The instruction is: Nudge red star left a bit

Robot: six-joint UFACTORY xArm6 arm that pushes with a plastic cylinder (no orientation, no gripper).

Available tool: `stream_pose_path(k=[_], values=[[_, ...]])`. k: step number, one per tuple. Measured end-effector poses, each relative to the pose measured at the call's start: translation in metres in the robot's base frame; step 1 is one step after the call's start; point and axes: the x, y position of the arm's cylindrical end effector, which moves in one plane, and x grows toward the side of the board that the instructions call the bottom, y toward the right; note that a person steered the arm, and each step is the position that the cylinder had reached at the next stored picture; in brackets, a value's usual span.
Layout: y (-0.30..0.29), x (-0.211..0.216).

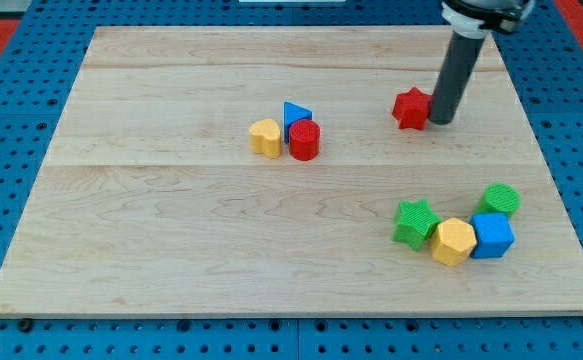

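The red star [410,108] lies on the wooden board in the upper right part of the view. My tip [440,120] stands right against the star's right side, touching or nearly touching it. The dark rod rises from there to the view's top edge.
A yellow heart-like block [265,137], a blue triangle [296,116] and a red cylinder [304,141] cluster left of the star. At the lower right sit a green star [415,221], a yellow hexagon [453,241], a blue cube [492,236] and a green cylinder [499,201]. The board's right edge [546,170] is close.
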Motion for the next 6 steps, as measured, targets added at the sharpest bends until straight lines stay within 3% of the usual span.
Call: stream_pose_path(k=[1,3,4,5,6], values=[[-0.006,-0.032],[-0.035,-0.033],[0.003,-0.003],[-0.012,0.003],[-0.054,-0.039]])
